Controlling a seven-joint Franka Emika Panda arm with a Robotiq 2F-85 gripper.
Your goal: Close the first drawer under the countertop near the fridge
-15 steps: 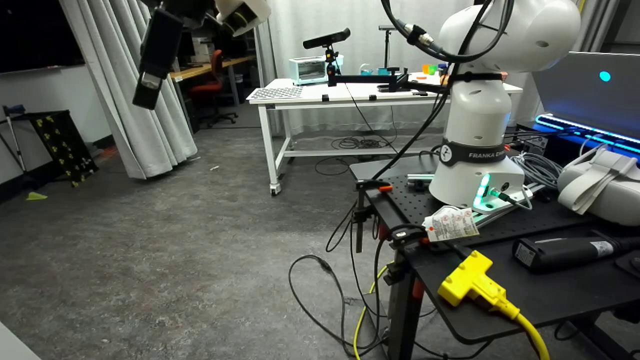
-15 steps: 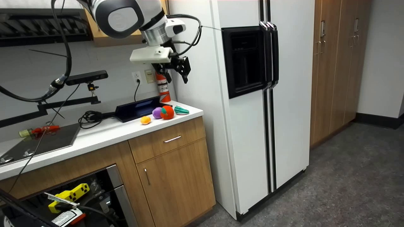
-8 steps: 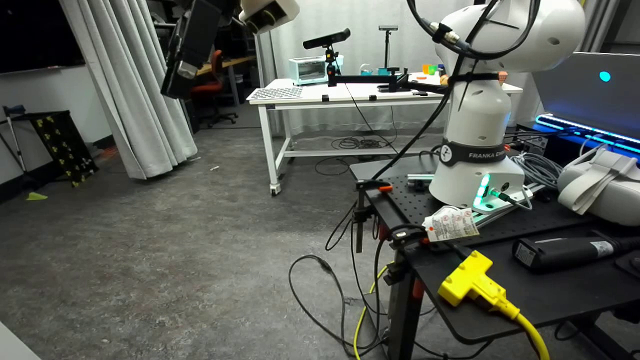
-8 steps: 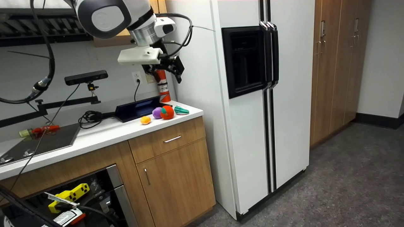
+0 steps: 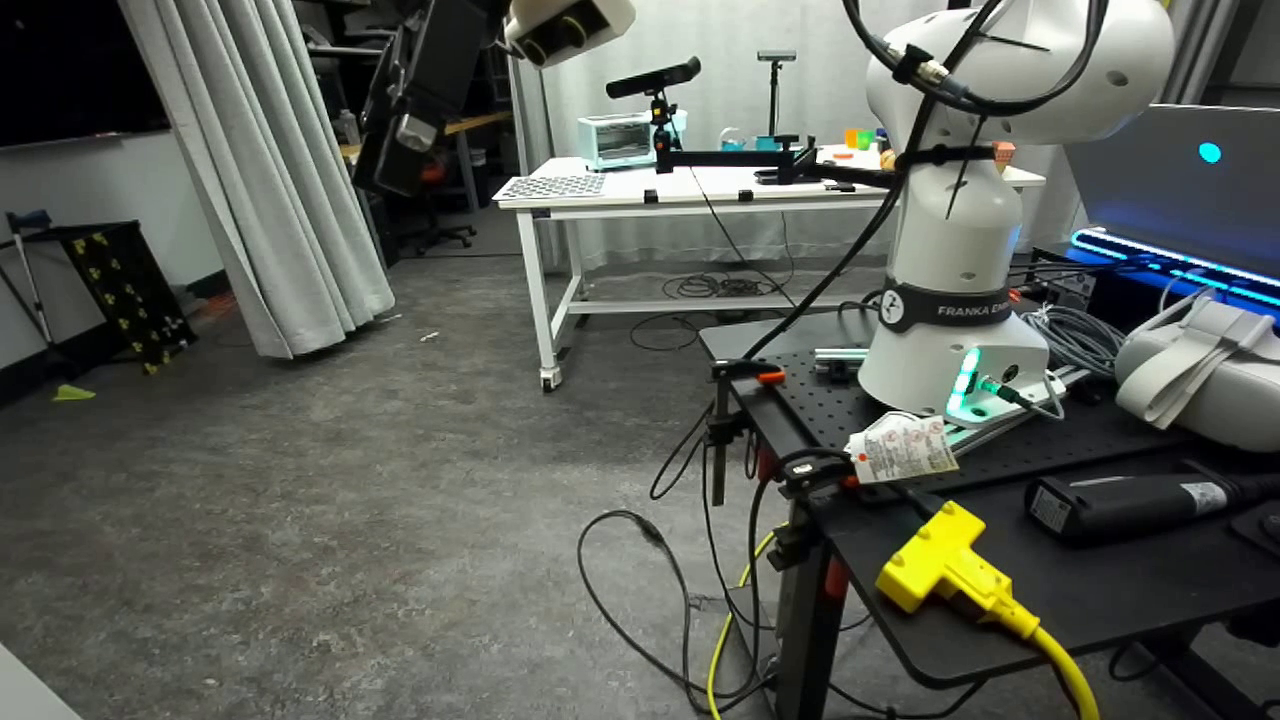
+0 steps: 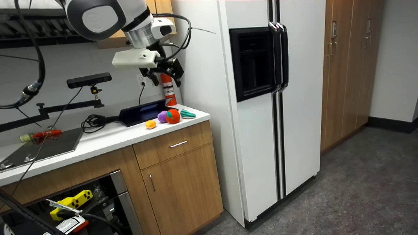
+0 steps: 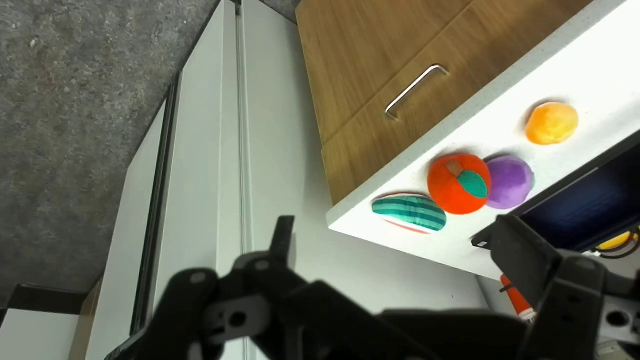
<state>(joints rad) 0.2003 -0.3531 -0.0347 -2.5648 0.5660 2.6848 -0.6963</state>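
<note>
The drawer [image 6: 163, 148] is under the countertop beside the fridge in an exterior view. It has a wood front and a silver handle. Its front looks flush with the cabinet, and its inside is hidden. It also shows in the wrist view [image 7: 440, 90]. My gripper [image 6: 167, 81] is open and empty, high above the countertop [image 6: 114, 138] and apart from the drawer. In the wrist view my gripper [image 7: 397, 225] has its fingers wide apart with nothing between them. In an exterior view the gripper [image 5: 405, 155] hangs at the upper left.
A plush tomato [image 6: 173, 116], purple toy [image 6: 162, 117], watermelon slice [image 6: 187, 114] and orange toy [image 6: 150, 124] lie on the countertop near a dark tray [image 6: 143, 112]. The white fridge [image 6: 258, 147] stands right of the cabinet. A fire extinguisher [image 6: 168, 89] stands behind.
The arm and open gripper have moved left, away from the fridge, in one exterior view, and rightward toward the robot base in another. The drawer and toys have not moved.
</note>
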